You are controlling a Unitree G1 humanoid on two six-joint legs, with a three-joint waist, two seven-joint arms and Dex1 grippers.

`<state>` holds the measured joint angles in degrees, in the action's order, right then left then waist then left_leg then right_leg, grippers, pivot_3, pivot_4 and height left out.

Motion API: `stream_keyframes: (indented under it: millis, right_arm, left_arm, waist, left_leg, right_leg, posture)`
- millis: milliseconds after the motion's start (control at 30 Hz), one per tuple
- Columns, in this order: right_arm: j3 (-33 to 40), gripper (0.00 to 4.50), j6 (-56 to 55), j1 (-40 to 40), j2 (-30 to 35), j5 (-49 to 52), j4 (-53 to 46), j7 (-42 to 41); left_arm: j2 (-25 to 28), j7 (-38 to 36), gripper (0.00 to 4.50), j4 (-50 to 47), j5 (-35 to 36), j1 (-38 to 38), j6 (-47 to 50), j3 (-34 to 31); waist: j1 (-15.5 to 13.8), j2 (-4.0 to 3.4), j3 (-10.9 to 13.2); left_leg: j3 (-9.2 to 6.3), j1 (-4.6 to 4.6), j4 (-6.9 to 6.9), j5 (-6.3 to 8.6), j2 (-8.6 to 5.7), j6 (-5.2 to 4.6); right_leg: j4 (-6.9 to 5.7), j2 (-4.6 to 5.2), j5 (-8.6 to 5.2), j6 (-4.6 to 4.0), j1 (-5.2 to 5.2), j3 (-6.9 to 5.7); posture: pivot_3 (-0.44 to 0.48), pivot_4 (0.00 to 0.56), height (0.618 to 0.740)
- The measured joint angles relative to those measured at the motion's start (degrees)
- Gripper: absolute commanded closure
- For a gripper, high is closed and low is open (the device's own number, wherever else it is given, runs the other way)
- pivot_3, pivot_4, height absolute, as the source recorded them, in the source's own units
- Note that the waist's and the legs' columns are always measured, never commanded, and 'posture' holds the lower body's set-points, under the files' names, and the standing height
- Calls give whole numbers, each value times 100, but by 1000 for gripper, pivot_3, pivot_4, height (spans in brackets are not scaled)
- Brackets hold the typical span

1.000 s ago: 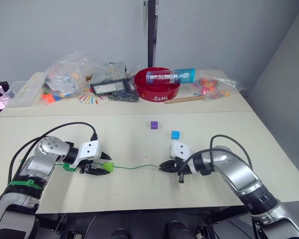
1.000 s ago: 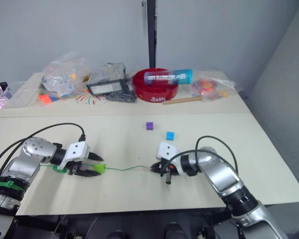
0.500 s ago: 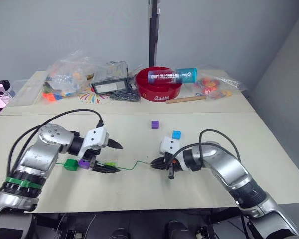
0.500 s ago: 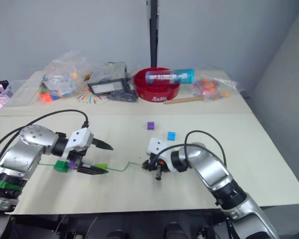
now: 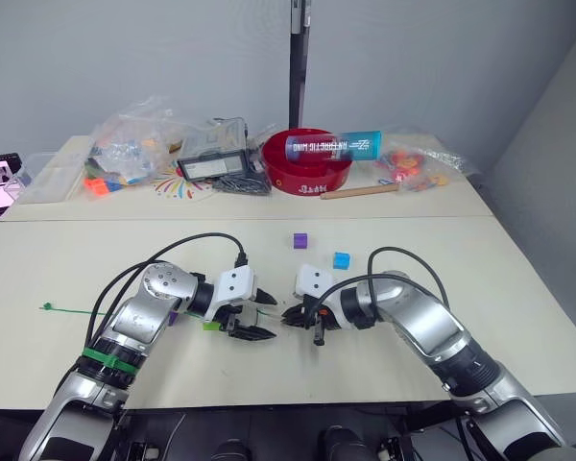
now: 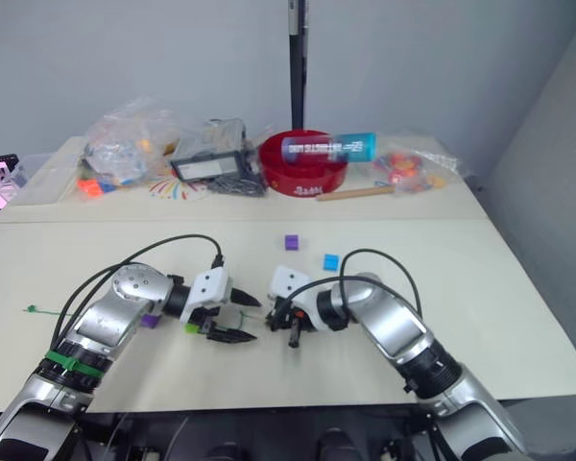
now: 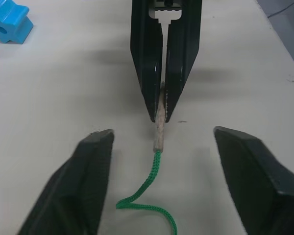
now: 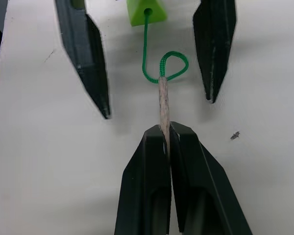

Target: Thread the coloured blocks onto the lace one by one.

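Observation:
My right gripper [image 5: 288, 315] is shut on the pale stiff tip [image 8: 163, 100] of the lace [image 7: 148, 195], low over the table. My left gripper [image 5: 269, 318] is open, its fingers [image 8: 84, 54] either side of that tip without touching it. A light green block [image 8: 146, 11] sits threaded on the lace just behind the left gripper. One purple block [image 6: 151, 320] lies against my left forearm. The lace's knotted end [image 5: 46, 307] trails far left. Another purple block [image 5: 300, 240] and a blue block [image 5: 341, 260] lie loose beyond the grippers.
At the back stand a red bowl [image 5: 307, 176] with a blue-capped tube across it, clear bags of toy pieces [image 5: 125, 149], a grey box [image 5: 211, 165] and a wooden stick [image 5: 357, 191]. Black cables loop over both forearms.
My left gripper has opened and slid right along the lace to the tip, with the light green block staying about where it was. My right gripper has shifted left, still holding the tip.

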<state>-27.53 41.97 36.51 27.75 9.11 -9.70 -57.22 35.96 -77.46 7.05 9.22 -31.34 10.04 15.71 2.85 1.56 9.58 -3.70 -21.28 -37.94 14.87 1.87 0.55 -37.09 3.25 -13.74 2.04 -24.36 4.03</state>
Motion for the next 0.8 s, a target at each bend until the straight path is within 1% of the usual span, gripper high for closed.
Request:
stream_keyframes:
  millis: [133,167,233,767,800]
  right_arm:
    - [-2,4500,19,0,8,4,-39,4]
    - [-3,4500,30,-1,7,7,-60,5]
    - [-8,4500,51,-1,7,9,-76,5]
    - [-51,4500,91,-13,11,6,-94,64]
    - [-41,3797,91,-30,0,13,-100,98]
  left_arm:
    - [-35,14,3556,17,-2,0,-1,0]
    - [-51,20,3964,32,-2,0,-1,0]
    - [-63,30,4478,58,-5,-1,-2,0]
    - [-132,3,4478,255,-17,-17,-166,11]
    - [-128,-8,4500,272,-17,-20,-184,9]
  waist:
    - [-17,0,0]
    - [-17,0,0]
    - [-17,0,0]
    - [-18,0,0]
    - [-18,0,0]
  left_leg:
    - [0,0,0,0,0,0]
    - [0,0,0,0,0,0]
    - [0,0,0,0,0,0]
    - [0,0,0,0,0,0]
    - [0,0,0,0,0,0]
  right_leg:
    - [0,0,0,0,0,0]
    - [0,0,0,0,0,0]
    - [0,0,0,0,0,0]
    - [0,0,0,0,0,0]
    - [0,0,0,0,0,0]
  posture:
    - [0,150,731]
    - [0,150,731]
    - [0,150,731]
    - [0,150,731]
    - [0,150,731]
